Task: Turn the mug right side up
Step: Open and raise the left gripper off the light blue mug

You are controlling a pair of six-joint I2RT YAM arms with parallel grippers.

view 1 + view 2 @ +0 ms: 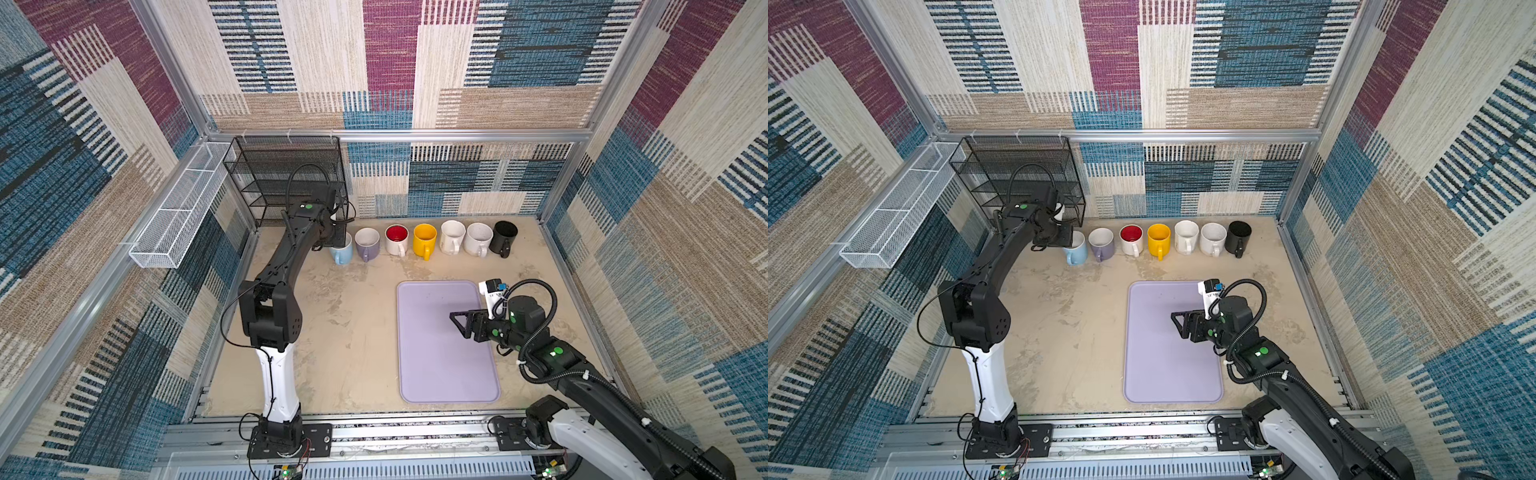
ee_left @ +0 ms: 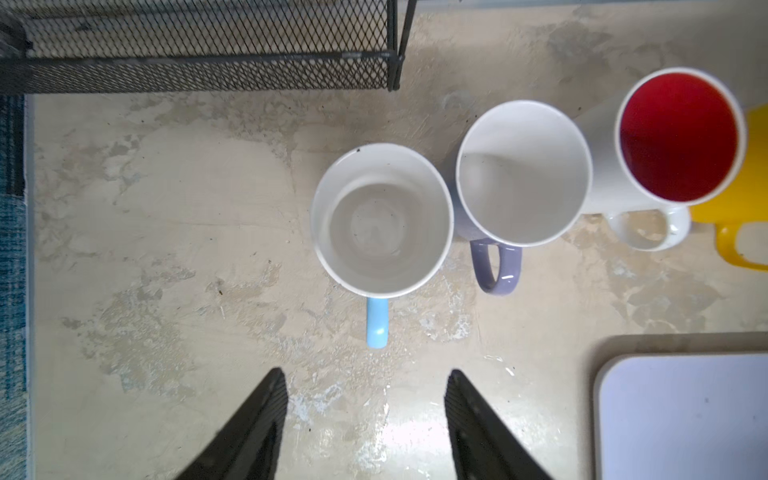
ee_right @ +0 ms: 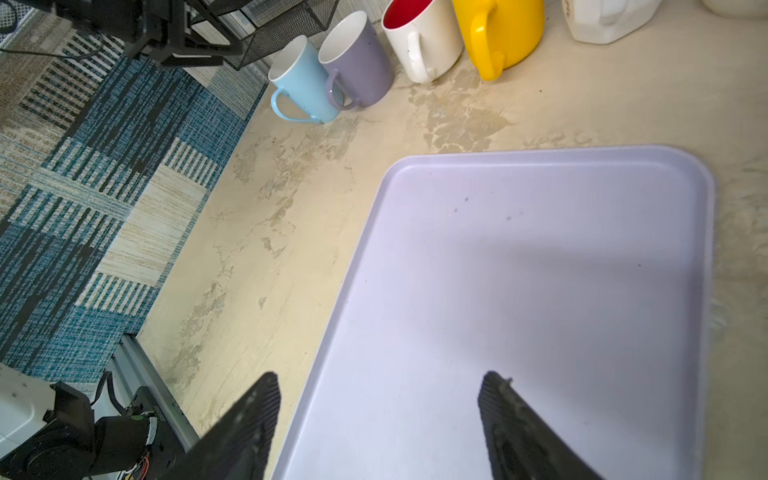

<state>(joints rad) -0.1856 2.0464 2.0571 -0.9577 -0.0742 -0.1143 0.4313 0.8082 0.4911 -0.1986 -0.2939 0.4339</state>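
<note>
A light blue mug (image 1: 341, 250) (image 2: 381, 220) stands upright, mouth up and handle toward the front, at the left end of a row of mugs along the back wall. My left gripper (image 2: 365, 374) hovers just above and in front of it, open, with only bare table between its fingers. In both top views the left wrist hides part of this mug. My right gripper (image 3: 378, 376) (image 1: 459, 321) is open and empty above the lilac tray (image 1: 440, 374) (image 3: 540, 270).
Right of the blue mug stand a purple mug (image 1: 367, 244), a white mug with red inside (image 1: 396, 240), a yellow mug (image 1: 424, 241), two white mugs (image 1: 452, 237) and a black mug (image 1: 504, 238), all upright. A black mesh rack (image 1: 286, 174) and white wire basket (image 1: 183, 208) stand back left.
</note>
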